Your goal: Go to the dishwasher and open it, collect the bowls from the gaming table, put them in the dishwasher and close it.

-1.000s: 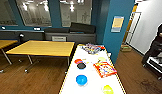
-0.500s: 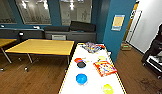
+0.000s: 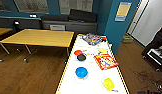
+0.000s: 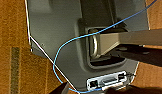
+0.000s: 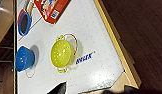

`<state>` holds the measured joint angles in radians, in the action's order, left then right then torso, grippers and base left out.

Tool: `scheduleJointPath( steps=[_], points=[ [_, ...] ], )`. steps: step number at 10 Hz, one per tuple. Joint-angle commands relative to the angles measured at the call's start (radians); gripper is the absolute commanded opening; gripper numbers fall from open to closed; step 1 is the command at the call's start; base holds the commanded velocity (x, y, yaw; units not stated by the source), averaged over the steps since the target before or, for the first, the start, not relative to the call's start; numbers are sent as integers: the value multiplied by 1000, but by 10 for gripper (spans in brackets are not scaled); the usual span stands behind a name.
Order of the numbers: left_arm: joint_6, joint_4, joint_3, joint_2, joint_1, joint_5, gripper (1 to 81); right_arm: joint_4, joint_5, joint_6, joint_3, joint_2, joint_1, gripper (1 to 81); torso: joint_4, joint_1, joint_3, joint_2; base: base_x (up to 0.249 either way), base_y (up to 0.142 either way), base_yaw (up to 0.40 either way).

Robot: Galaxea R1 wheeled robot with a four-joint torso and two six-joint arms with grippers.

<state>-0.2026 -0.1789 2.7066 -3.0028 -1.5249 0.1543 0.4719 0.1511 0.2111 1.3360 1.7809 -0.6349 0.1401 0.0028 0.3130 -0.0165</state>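
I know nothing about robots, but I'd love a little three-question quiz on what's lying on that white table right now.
1. True or false: the blue bowl lies nearer the camera than the black bowl.
2. Which thing lies right of the black bowl on the white table in the head view? A) red game box B) a laptop C) a kettle
3. Fill in: the holed bowl with handles is ____ in colour.

Key: 1 true; 2 A; 3 yellow.

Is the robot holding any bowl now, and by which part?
It cannot be told. The blue bowl, black bowl and orange-red bowl all rest on the table.
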Motion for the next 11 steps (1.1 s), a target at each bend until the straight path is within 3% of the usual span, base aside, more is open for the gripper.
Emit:
scheduleJointPath(
  steps=[1,2,4,6,8,11],
  points=[
    [2,9,-1,2,4,-61,811,18,76,30,44,-15,145,811,0,0,0,0,0,0,0],
    [2,10,-1,1,5,-61,811,19,97,39,101,35,151,811,0,0,1,0,0,0,0],
    [2,10,1,4,5,-61,811,15,101,116,172,91,177,811,0,0,0,0,0,0,0],
    [2,19,1,7,8,-62,811,19,128,128,242,160,229,811,0,1,0,0,0,0,0],
    [2,19,1,7,10,-62,811,19,131,179,331,219,244,811,0,1,0,0,0,0,0],
    [2,18,1,10,12,-64,811,17,131,304,388,219,252,811,0,1,0,1,0,0,0]
  ],
)
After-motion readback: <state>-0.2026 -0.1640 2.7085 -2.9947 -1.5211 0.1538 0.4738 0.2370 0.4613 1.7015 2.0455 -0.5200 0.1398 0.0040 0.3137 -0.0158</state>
